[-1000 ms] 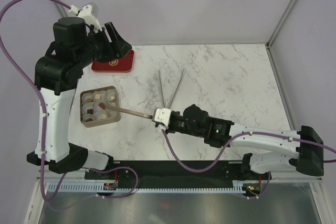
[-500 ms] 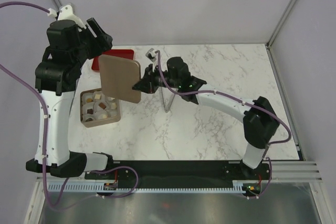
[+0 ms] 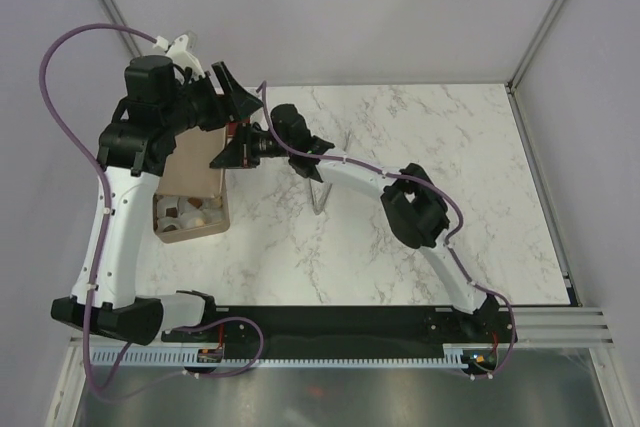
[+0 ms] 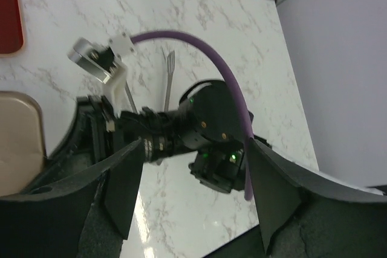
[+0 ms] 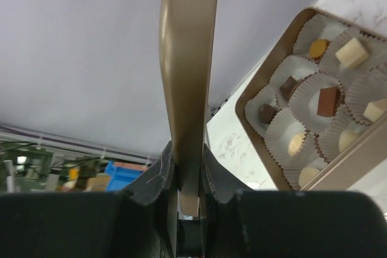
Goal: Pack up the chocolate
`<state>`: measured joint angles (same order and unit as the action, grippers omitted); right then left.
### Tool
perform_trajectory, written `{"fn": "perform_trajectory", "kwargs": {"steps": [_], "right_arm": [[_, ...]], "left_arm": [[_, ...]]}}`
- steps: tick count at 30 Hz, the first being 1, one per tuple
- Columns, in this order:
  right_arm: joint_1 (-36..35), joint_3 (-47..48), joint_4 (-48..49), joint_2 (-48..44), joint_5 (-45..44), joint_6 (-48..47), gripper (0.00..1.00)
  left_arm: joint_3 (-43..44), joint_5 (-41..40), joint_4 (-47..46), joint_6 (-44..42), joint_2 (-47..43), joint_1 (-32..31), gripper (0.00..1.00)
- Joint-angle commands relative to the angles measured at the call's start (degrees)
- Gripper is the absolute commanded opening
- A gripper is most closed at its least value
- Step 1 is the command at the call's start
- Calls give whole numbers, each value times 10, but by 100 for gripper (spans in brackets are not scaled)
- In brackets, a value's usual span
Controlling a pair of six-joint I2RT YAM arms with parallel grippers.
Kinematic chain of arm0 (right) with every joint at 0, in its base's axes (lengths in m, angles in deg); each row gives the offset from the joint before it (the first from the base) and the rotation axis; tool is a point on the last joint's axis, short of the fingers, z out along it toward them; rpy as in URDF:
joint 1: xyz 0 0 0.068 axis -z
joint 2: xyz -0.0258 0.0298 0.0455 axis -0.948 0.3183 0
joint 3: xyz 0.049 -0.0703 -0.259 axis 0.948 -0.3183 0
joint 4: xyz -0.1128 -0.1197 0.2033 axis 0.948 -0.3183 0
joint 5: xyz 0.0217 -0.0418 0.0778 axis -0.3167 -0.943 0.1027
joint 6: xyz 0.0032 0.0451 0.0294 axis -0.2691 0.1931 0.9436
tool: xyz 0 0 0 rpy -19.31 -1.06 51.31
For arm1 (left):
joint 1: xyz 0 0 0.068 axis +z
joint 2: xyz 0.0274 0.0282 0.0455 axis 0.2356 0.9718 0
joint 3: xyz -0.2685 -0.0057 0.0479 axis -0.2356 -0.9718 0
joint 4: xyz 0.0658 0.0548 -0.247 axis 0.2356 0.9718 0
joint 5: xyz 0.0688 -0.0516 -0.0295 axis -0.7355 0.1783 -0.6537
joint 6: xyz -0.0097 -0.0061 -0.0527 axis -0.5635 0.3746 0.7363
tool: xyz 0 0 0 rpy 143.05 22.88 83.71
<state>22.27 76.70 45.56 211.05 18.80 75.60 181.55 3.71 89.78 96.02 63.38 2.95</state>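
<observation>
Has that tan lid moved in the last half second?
Yes. The lid has shifted left: it overhung the right side of the box, and now it sits over the box's far part.

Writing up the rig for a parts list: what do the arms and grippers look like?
The left arm and right arm both have white links between black joint housings, each trailed by a purple cable. The left gripper and right gripper carry black wedge-shaped fingers. A white bracket sits at each wrist; small green lights glow on the right arm.
</observation>
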Motion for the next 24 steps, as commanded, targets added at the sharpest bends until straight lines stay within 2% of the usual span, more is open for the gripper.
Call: {"fn": "perform_trajectory", "kwargs": {"steps": [1, 6, 11, 16, 24], "right_arm": [[-1, 76, 48, 48, 50, 94, 0], [-1, 152, 75, 134, 78, 157, 0], [-1, 203, 114, 200, 80, 210, 0], [-1, 208, 117, 227, 91, 227, 0], [-4, 223, 163, 264, 116, 264, 0]], "left_arm": [[-49, 49, -23, -23, -30, 0, 77], [-108, -7, -38, -25, -40, 0, 77], [-144, -72, -78, 7, -39, 2, 77], [-187, -77, -139, 48, -43, 3, 77], [-259, -92, -156, 54, -42, 5, 77]]}}
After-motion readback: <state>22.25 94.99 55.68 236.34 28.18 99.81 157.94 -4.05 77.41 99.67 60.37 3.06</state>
